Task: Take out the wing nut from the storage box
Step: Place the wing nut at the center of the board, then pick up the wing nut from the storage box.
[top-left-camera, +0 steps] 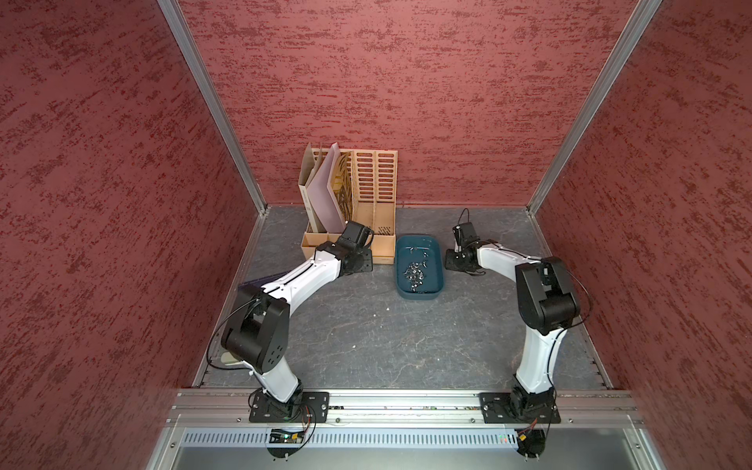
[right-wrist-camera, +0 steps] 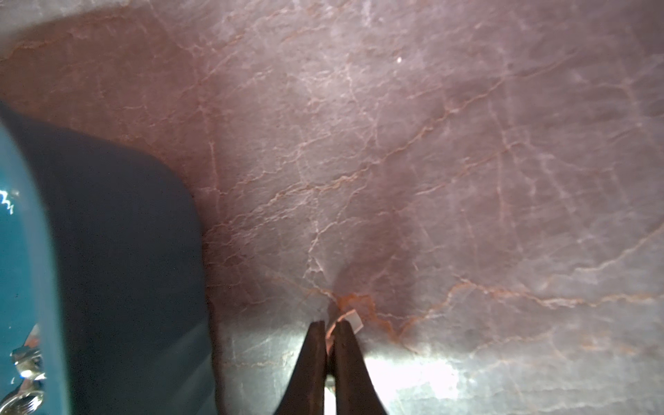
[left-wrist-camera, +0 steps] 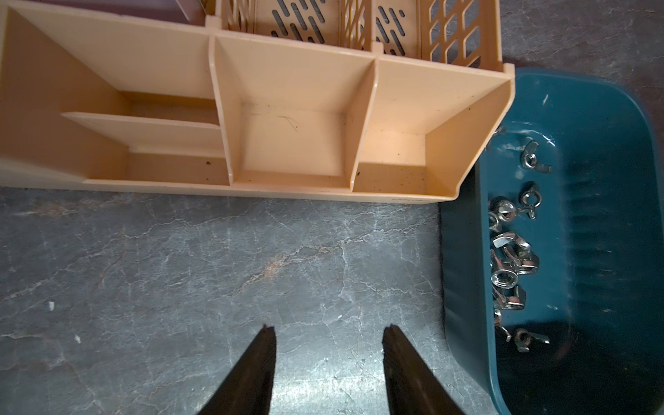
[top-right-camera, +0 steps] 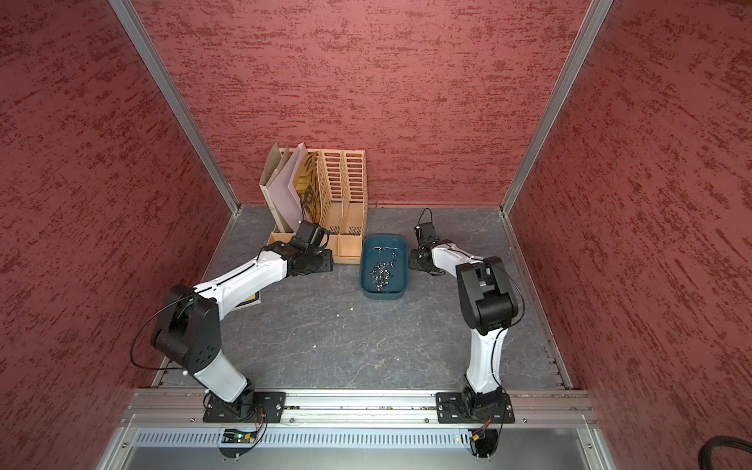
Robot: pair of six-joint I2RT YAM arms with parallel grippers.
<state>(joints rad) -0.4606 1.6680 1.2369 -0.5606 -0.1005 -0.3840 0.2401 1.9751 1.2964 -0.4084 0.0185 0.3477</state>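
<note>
Wing nuts [left-wrist-camera: 510,266] lie clustered in the storage box [left-wrist-camera: 611,201].

Taking 12 o'clock as away from the arms' bases, the storage box [top-left-camera: 419,296] sits on the table [top-left-camera: 366,337]. Wing nuts [top-left-camera: 415,273] lie in it, mostly from its middle toward 6 o'clock. The file organiser [top-left-camera: 374,183] stands just beside the box at its 10 o'clock. The left gripper [left-wrist-camera: 328,328] is at the box's 9 o'clock and the right gripper [right-wrist-camera: 328,323] at its 3 o'clock, both outside it.

One storage box [top-left-camera: 419,294], one file organiser [top-left-camera: 376,179], many wing nuts [top-left-camera: 415,272].
</note>
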